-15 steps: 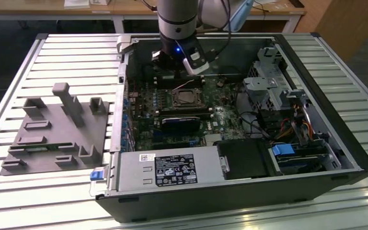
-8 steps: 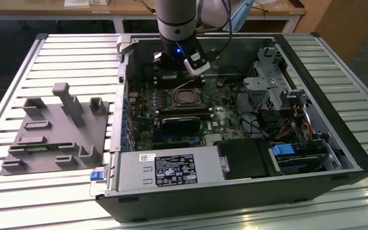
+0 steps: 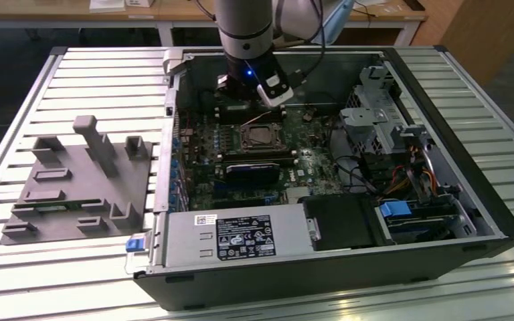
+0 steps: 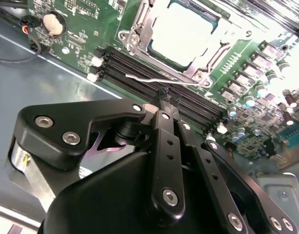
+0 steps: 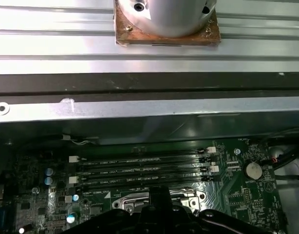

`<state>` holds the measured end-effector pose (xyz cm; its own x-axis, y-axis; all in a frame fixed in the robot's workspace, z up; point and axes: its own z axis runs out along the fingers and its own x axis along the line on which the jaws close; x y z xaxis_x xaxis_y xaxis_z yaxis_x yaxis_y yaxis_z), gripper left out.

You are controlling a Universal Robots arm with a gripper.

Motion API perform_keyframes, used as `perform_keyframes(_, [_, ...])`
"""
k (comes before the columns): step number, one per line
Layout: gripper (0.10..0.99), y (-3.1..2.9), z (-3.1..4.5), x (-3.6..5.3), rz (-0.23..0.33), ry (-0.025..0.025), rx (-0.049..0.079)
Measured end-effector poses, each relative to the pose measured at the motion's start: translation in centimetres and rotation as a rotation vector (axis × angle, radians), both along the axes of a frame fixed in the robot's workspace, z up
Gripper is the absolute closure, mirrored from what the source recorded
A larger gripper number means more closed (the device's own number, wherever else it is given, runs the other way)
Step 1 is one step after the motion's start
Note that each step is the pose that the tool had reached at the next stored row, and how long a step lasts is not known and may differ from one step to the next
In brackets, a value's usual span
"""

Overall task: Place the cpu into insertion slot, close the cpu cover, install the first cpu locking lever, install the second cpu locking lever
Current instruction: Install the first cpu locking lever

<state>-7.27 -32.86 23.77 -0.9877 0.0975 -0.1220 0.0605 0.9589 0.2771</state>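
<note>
Now your claw, pressed together and empty, is hovering inside the computer case on the slatted table, the cpu sitting in the insertion slot just beyond its tips.

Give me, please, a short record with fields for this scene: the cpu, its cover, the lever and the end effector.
cpu: seated in the insertion slot, silvery top showing
cpu cover: lying down around the cpu
locking lever: thin wire sticking up from the slot's corner, its free end out over the memory slots; not latched
end effector: over the memory slots, close to that lever; contact unclear
setting: open computer case on a slatted table, grey fixture at the exterior view's left
</note>
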Motion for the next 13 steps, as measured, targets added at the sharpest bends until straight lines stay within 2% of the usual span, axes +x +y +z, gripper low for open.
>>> perform_keyframes(9, [0.980,-0.01,-0.52,-0.03,-0.010,-0.0364,0.003])
perform_keyframes(10, [0.980,-0.01,-0.57,-0.03,-0.010,-0.0383,0.003])
perform_keyframes(13, [0.980,-0.01,-0.57,-0.03,-0.010,-0.0384,0.003])
